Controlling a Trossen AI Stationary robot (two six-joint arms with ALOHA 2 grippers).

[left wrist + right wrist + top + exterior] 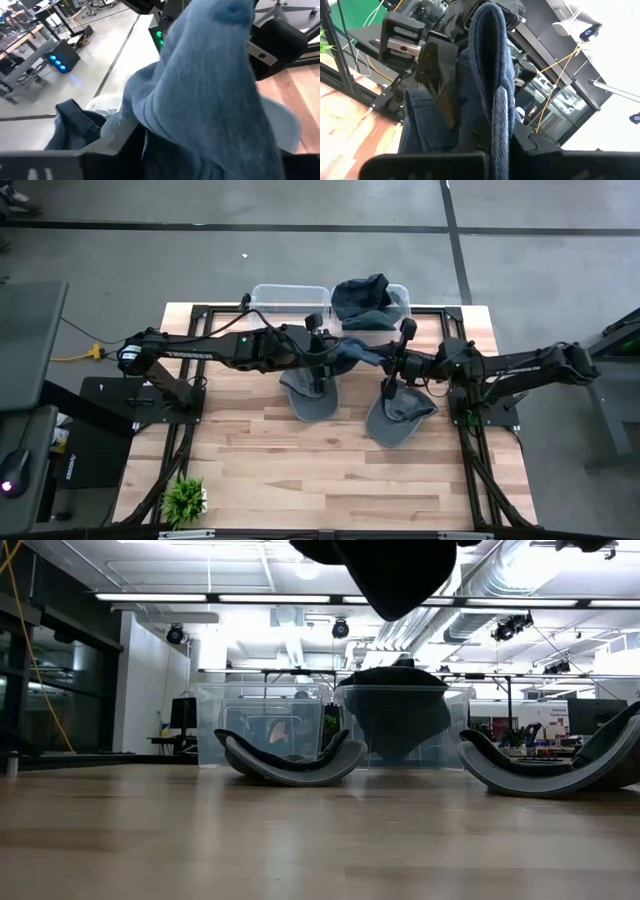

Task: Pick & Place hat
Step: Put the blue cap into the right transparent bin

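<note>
A blue hat (pixel 358 355) hangs above the table's middle between my two grippers. In the low view its underside (pixel 400 575) shows at the top. My left gripper (pixel 335 355) comes from the table's left and is part open around the hat, which covers the left wrist view (pixel 210 90). My right gripper (pixel 388 365) comes from the right and is shut on the hat's rim. Two grey hats (pixel 315 395) (pixel 400 415) lie crown down on the table below. My left gripper is part open around the blue hat from the table's left. One dark finger (pixel 439 90) shows against the cloth (pixel 412 125), and the hat drapes over the rest. The hat is lifted clear of the table. My right gripper pinches the hat's stitched rim (pixel 497 115) between its two fingers, roughly level from the table's right. The rim stands on edge and runs away from the fingers. The hat is clear of the table.
Two clear bins stand at the far edge: the left one (pixel 288 302) shows nothing inside, the right one (pixel 398 310) holds dark blue hats (pixel 360 298). A small green plant (pixel 185 498) stands at the near left corner. The near half of the table is bare wood (pixel 330 480).
</note>
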